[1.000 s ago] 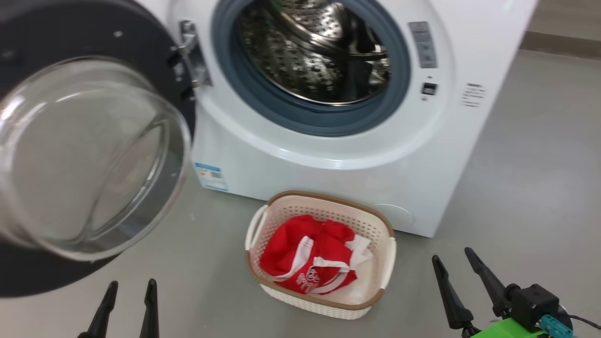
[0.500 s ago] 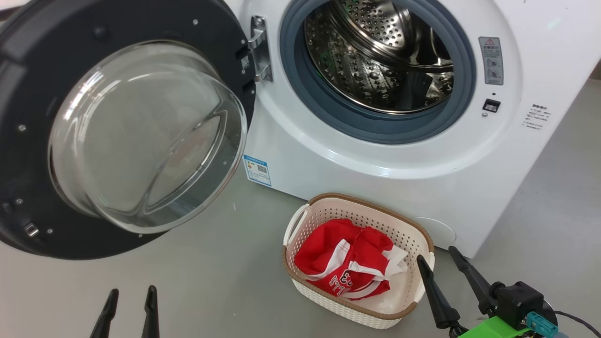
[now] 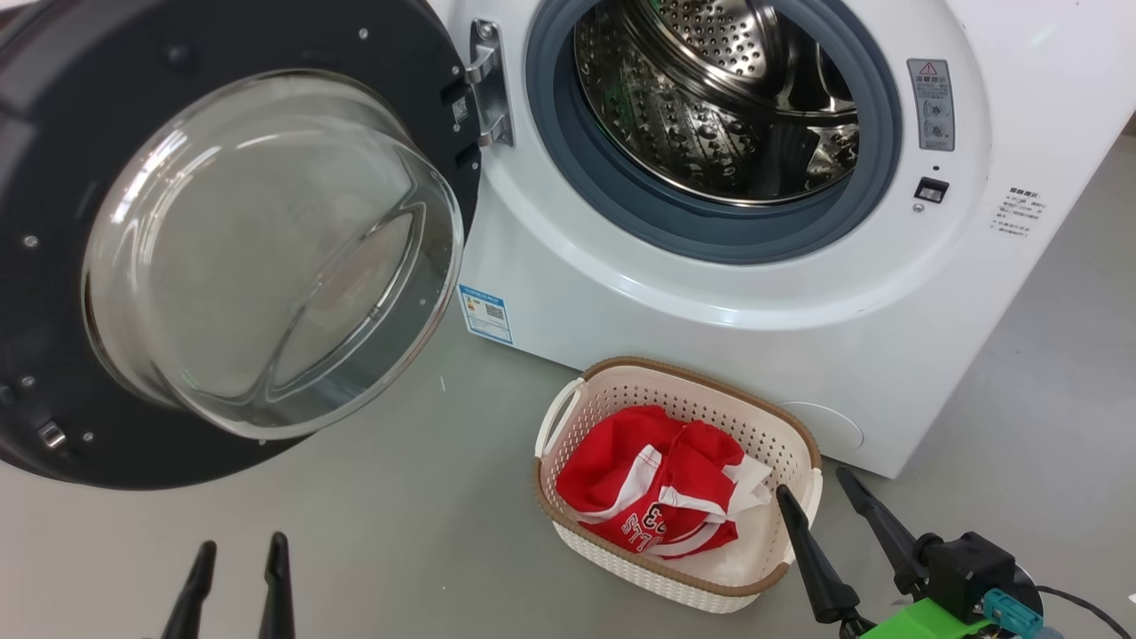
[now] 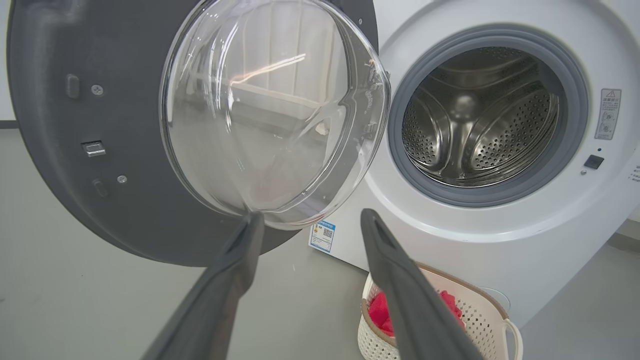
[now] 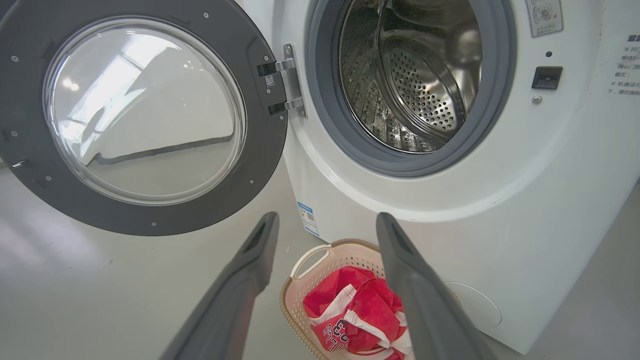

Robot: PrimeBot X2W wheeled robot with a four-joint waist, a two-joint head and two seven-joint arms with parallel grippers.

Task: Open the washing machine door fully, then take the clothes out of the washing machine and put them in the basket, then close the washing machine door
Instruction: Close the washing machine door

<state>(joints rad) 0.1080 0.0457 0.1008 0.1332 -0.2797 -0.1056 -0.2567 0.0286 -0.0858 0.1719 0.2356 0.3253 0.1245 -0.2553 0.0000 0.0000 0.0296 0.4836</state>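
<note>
The washing machine (image 3: pixel 754 319) stands with its steel drum (image 3: pixel 719 98) bare and no cloth showing inside. Its door (image 3: pixel 240 240), black-rimmed with a bulging glass bowl, hangs swung wide to the left on its hinge (image 3: pixel 486 84). On the floor in front sits the cream basket (image 3: pixel 781 426), holding the red-and-white clothes (image 3: pixel 652 493). My left gripper (image 3: pixel 238 555) is open at the lower left, empty, below the door (image 4: pixel 150 130). My right gripper (image 3: pixel 812 484) is open and empty, just right of the basket's near corner. The basket (image 5: pixel 307 260) and the clothes (image 5: pixel 350 315) lie between its fingers in the right wrist view.
Grey floor (image 3: pixel 355 532) stretches in front of the machine and to its right. A blue label sticker (image 3: pixel 485 312) sits on the machine's lower left front. The door latch socket (image 3: pixel 930 189) is on the right of the drum opening.
The head camera swung over the last second, so door and drum shifted right in view. Both grippers stay open and empty; the right one now shows nearer the basket.
</note>
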